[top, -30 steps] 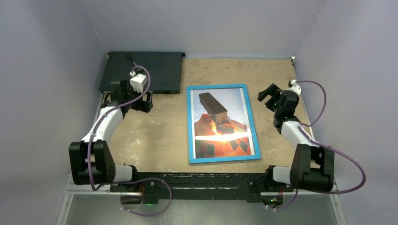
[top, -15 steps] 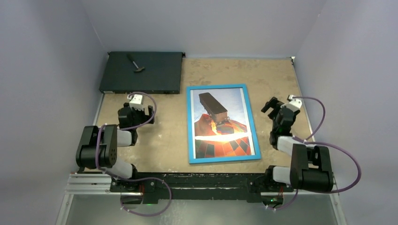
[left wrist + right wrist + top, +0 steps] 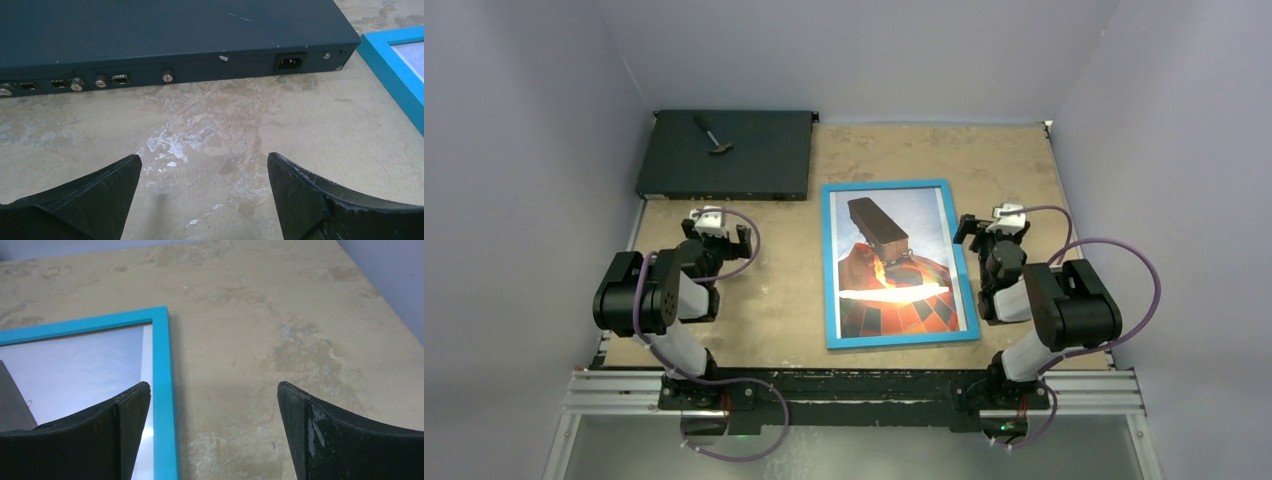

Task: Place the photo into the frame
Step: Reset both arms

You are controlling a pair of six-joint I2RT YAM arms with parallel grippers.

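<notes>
While the photo [image 3: 894, 265] lies within the frame [image 3: 828, 270] at the centre of the worktop [image 3: 774, 290], the left end effector [image 3: 202, 167] and right end effector [image 3: 214, 395] are spread and empty; the frame's 3 o'clock edge could be knocked by the latter.

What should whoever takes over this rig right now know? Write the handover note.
Left gripper: open, empty, low over the table, facing the black box.
Right gripper: open, empty, by the far right corner of the frame.
Things: the frame lies flat, face up, mid-table; the photo shows inside it, balloon side up.
Done: the photo looks seated in the frame.
Left: apparently nothing; the frame's back is hidden, so check it.
</notes>
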